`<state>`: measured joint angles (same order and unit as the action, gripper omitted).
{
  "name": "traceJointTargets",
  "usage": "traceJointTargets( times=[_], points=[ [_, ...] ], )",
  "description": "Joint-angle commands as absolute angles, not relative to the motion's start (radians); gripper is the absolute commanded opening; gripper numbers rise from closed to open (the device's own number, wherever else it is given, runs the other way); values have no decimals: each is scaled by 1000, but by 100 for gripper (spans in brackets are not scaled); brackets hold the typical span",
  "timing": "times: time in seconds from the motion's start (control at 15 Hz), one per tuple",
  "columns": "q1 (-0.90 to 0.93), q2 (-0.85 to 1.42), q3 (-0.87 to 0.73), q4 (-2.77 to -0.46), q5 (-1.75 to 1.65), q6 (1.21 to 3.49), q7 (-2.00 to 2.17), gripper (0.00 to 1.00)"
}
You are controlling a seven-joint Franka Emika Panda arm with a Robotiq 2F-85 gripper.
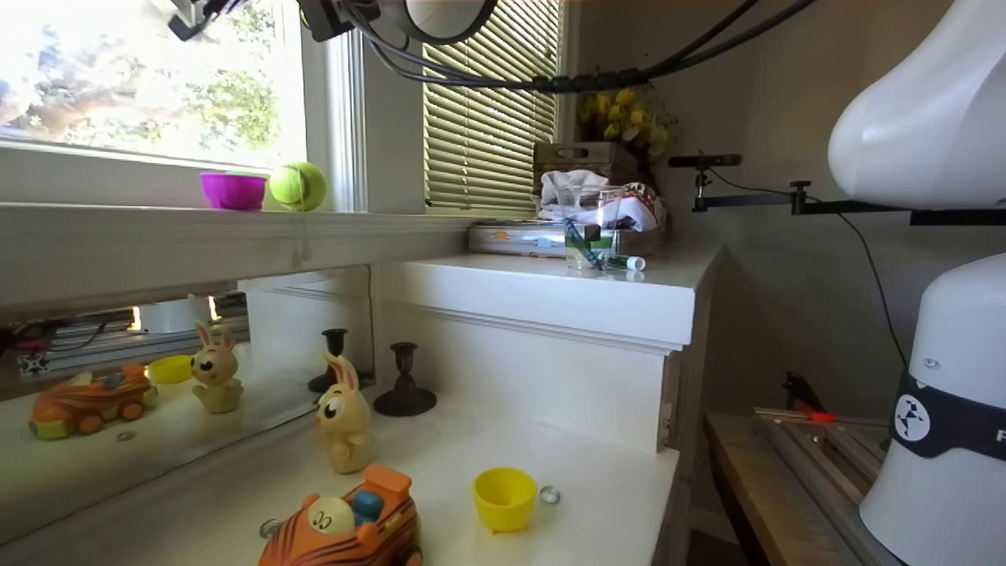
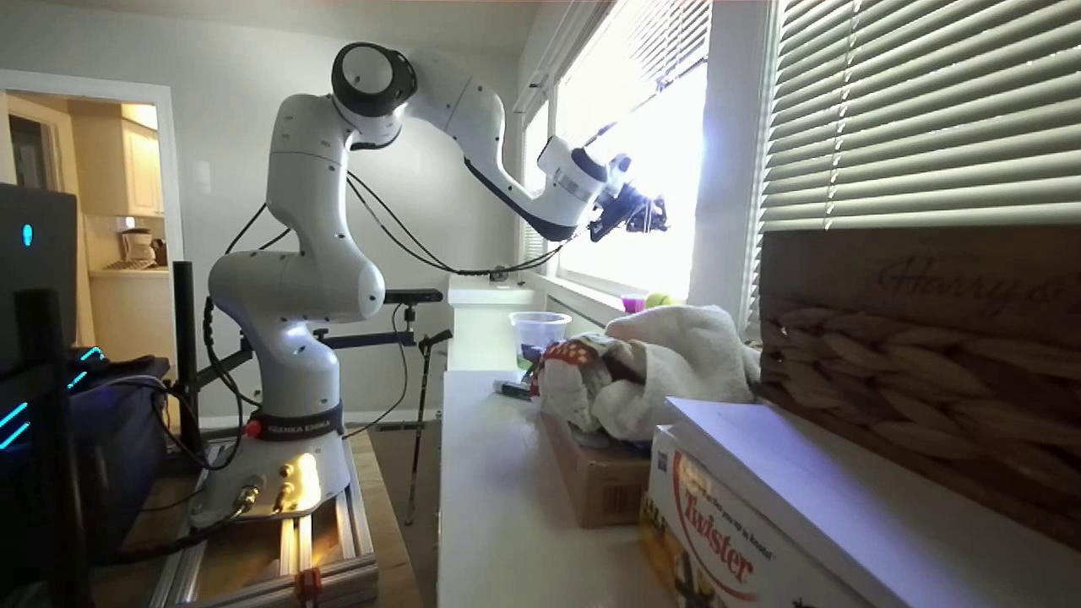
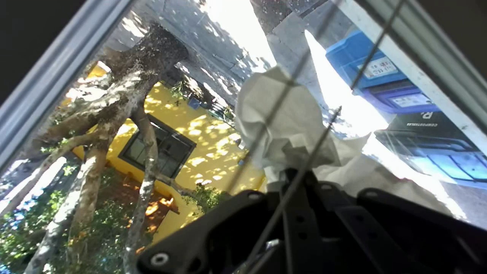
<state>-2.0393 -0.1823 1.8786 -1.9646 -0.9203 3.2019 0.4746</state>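
In the wrist view, the black gripper (image 3: 298, 177) has its fingers brought together at the tips. A crumpled white sheet (image 3: 279, 108), paper or thin cloth, bunches out from between them and trails to the right. Thin dark cords (image 3: 314, 152) cross in front of the jaws. Beyond the sheet lies the window, with a tree and a yellow wall outside. The gripper (image 2: 649, 215) is raised before the bright window in an exterior view, where glare hides whatever it holds. Whether the sheet touches the glass I cannot tell.
On the sill sit a purple bowl (image 1: 233, 192) and a tennis ball (image 1: 299, 187). Lower down stand a toy rabbit (image 1: 346, 432), an orange toy car (image 1: 346, 531), a yellow cup (image 1: 504, 503) and a candle holder (image 1: 405, 385). Blinds (image 2: 920, 110) and a Twister box (image 2: 718, 523) are nearby.
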Motion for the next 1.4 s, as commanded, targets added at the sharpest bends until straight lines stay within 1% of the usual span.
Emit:
traceJointTargets(
  times=[0.0, 0.27, 0.33, 0.4, 1.27, 1.33],
  points=[
    [-2098, -213, 1908, -1927, -896, 3215, 459, 1],
    [-2087, -215, 1894, -1890, -910, 3233, 473, 1],
    [-1959, -251, 1765, -1916, -720, 3270, 322, 1],
    [-2047, -219, 1854, -1878, -868, 3254, 448, 1],
    [-1910, -229, 1704, -1762, -837, 3293, 437, 1],
    [-1832, -257, 1628, -1781, -652, 3320, 279, 1]
  ],
)
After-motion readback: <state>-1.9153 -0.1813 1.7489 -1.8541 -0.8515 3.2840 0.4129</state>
